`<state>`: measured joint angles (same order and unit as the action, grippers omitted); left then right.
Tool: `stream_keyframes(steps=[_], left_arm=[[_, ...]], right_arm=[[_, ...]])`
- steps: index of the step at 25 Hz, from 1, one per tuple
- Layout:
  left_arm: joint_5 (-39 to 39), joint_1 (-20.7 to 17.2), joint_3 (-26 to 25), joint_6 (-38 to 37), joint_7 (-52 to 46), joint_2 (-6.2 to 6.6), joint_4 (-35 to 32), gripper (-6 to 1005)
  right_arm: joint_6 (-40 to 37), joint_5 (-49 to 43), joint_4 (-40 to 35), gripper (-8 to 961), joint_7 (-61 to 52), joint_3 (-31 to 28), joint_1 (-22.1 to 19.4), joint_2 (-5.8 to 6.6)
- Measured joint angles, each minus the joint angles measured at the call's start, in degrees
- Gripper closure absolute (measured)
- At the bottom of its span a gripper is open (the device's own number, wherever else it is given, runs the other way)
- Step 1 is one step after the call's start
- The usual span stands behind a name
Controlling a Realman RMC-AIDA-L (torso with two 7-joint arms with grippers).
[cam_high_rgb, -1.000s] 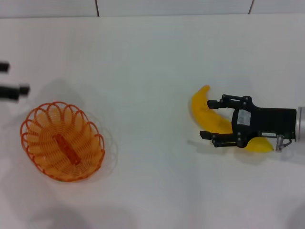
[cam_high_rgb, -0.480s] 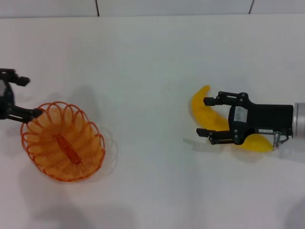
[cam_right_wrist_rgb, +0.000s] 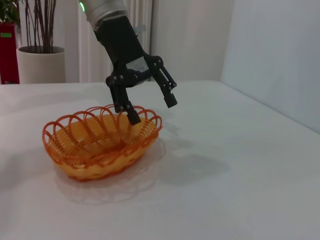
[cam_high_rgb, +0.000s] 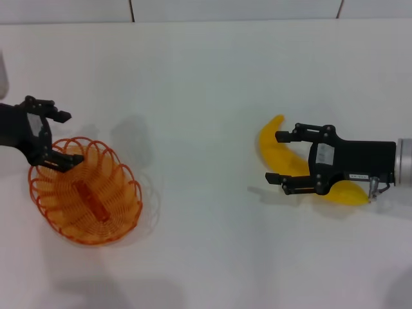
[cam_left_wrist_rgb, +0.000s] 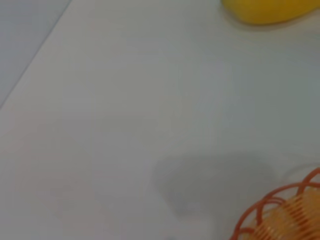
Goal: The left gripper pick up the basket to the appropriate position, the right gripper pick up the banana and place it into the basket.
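The orange wire basket (cam_high_rgb: 84,196) sits on the white table at the left; it also shows in the right wrist view (cam_right_wrist_rgb: 100,145) and at a corner of the left wrist view (cam_left_wrist_rgb: 285,215). My left gripper (cam_high_rgb: 73,138) is open at the basket's far rim; in the right wrist view, the left gripper (cam_right_wrist_rgb: 153,111) has one finger inside the rim and one outside. The yellow banana (cam_high_rgb: 270,147) lies on the table at the right, with one end in the left wrist view (cam_left_wrist_rgb: 265,10). My right gripper (cam_high_rgb: 274,158) is open over the banana, with a finger on each side of its middle.
The white table's far edge (cam_high_rgb: 232,20) meets a wall at the top. A potted plant (cam_right_wrist_rgb: 40,65) and a red object (cam_right_wrist_rgb: 7,55) stand beyond the table in the right wrist view.
My left gripper has come in from the left edge to the basket's far rim. My right gripper shifted slightly left along the banana, then held still. The basket and banana have not moved.
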<state>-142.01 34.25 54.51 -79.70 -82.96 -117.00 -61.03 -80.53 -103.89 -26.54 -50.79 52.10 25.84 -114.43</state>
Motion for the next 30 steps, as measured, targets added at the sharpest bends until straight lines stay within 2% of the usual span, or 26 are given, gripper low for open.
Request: stream_keyframes(steps=[9,15,20,23,28,30], left_arm=[[-0.76,1.7,0.81,1.41,-1.78,0.03,2.98,107],[-5.14,4.77,1.34,6.17,-6.38,0.17,8.14,220],[-2.73,5.33,1.35,7.07,-5.66,0.14,8.78,314],[-1.96,5.29,1.94,6.78,-5.17,0.12,8.63,526],[-2.19,4.89,2.86,6.59,-5.34,0.11,8.56,758],[-2.21,4.86,2.87,6.58,-5.42,0.11,8.55,794]], right_arm=[[0.03,0.0,0.0,119,-0.02,0.0,0.0,0.0],[0.02,0.0,-0.06,119,-0.01,0.02,0.01,-0.04],[0.02,0.0,0.0,119,-0.02,0.02,0.0,-0.09],[0.03,0.0,0.04,119,-0.02,0.02,-0.2,-0.09],[0.03,0.0,0.07,119,-0.02,0.02,-0.16,-0.09],[0.03,0.0,0.08,119,-0.02,0.02,-0.16,-0.09]])
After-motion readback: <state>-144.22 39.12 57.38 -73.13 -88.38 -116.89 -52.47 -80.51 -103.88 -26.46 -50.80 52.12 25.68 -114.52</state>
